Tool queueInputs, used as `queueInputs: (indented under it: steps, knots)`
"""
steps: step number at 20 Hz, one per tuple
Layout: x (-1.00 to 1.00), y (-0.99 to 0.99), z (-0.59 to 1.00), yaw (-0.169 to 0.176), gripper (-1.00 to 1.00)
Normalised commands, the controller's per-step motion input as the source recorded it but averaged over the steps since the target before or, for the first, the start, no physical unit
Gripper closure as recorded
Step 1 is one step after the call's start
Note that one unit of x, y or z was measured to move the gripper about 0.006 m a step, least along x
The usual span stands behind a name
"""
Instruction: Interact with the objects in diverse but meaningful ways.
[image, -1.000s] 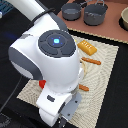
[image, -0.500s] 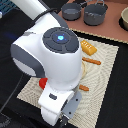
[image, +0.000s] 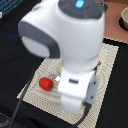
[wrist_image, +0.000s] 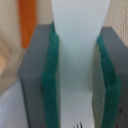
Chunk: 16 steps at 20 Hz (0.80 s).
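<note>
Fingers with green pads closed flat on white elongated fish-like piece. Red tomato-like ball on woven mat, just beside arm. No legible writing

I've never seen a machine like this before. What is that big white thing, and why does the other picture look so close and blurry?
The big white thing is a robot arm. One picture comes from a camera standing off to the side, so the arm blocks most of the view. Under it lies a woven mat with a small red tomato-like ball on it.

The close picture comes from a camera on the robot's wrist, looking straight down at the gripper. Its two grey jaws have green pads, and they are shut on a white flat piece. The orange stripe behind is too blurry to name.
</note>
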Motion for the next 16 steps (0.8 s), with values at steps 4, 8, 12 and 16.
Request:
queueInputs:
  steps: [4,8,12,16]
  knots:
    - [-0.20,0.72,-0.05,0.085,1.00]
    - [-0.76,0.31,-0.29,0.099,1.00]
    - [-0.95,0.04,-0.51,0.076,1.00]
    - [-1.00,-0.10,-0.58,0.030,1.00]
